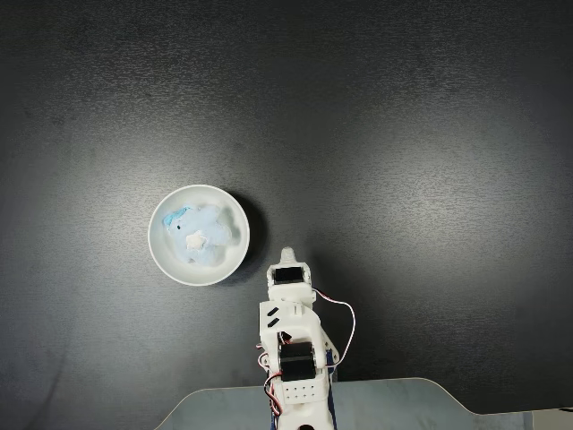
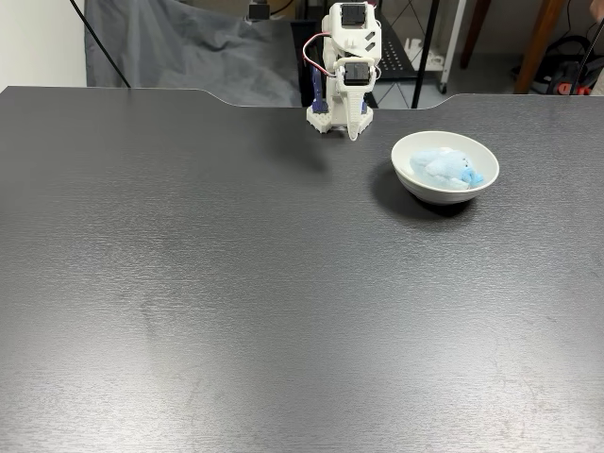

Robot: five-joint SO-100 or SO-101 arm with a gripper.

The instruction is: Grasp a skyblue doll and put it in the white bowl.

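We see the skyblue doll (image 1: 199, 233) lying inside the white bowl (image 1: 170, 260), left of centre in a fixed view. The gripper (image 1: 287, 257) sits just right of the bowl, folded back and holding nothing; its jaws are shut. The dark worktop (image 2: 236, 283) spreads around.

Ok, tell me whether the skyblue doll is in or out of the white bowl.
In: the skyblue doll lies inside the white bowl, in both fixed views.

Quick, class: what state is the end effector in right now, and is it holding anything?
End effector: empty and apart from the white bowl, where the skyblue doll lies; it is shut.
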